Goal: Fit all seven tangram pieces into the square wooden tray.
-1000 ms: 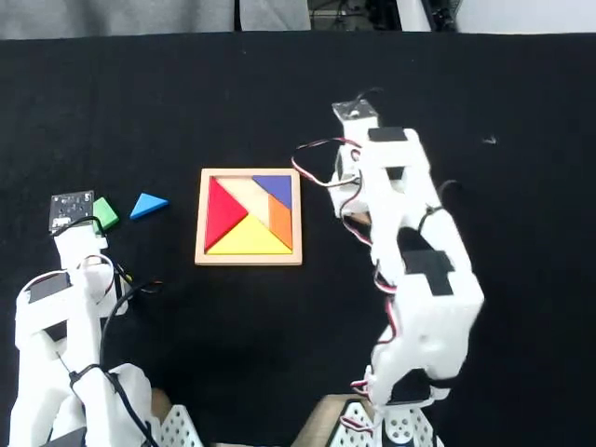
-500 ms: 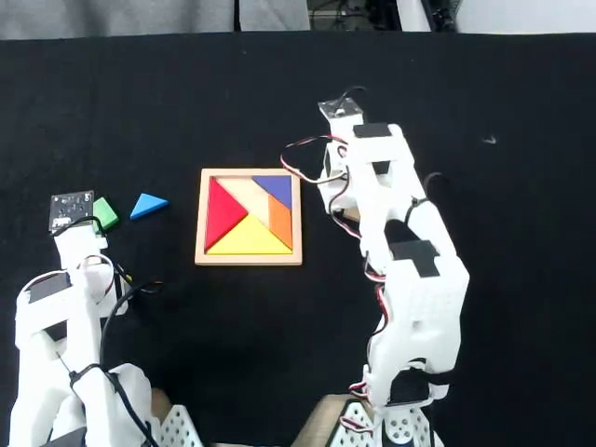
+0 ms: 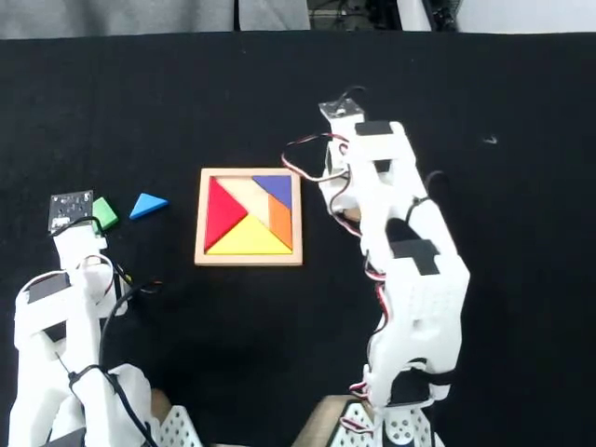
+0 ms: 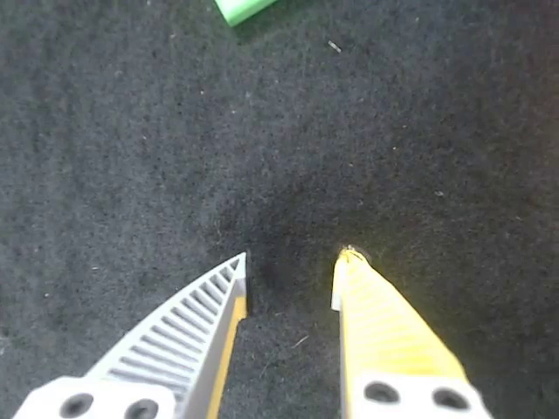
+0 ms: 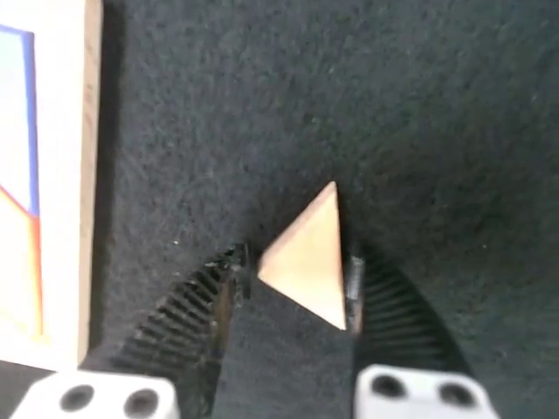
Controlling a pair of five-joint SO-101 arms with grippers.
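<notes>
The square wooden tray [image 3: 248, 260] holds a red triangle [image 3: 223, 212], a yellow triangle [image 3: 250, 237], an orange piece [image 3: 281, 219], a dark blue piece [image 3: 273, 186] and a pale piece [image 3: 244, 191]. Left of it on the black cloth lie a green piece [image 3: 105, 213] and a light blue triangle [image 3: 147, 205]. My right gripper [image 5: 295, 266] is closing on a small pale wooden triangle [image 5: 306, 253], just off the tray's right rim [image 5: 92, 175]. My left gripper [image 4: 288, 271] stands open over bare cloth, a short way from the green piece [image 4: 244, 9].
The right arm [image 3: 400, 242] stretches from the front edge up to the tray's right side. The left arm [image 3: 74, 270] stands at the front left. Black cloth covers the whole table, with free room behind and right of the tray.
The right arm has swung left, closer to the tray's right edge, then held still. The left arm and the loose pieces have not moved.
</notes>
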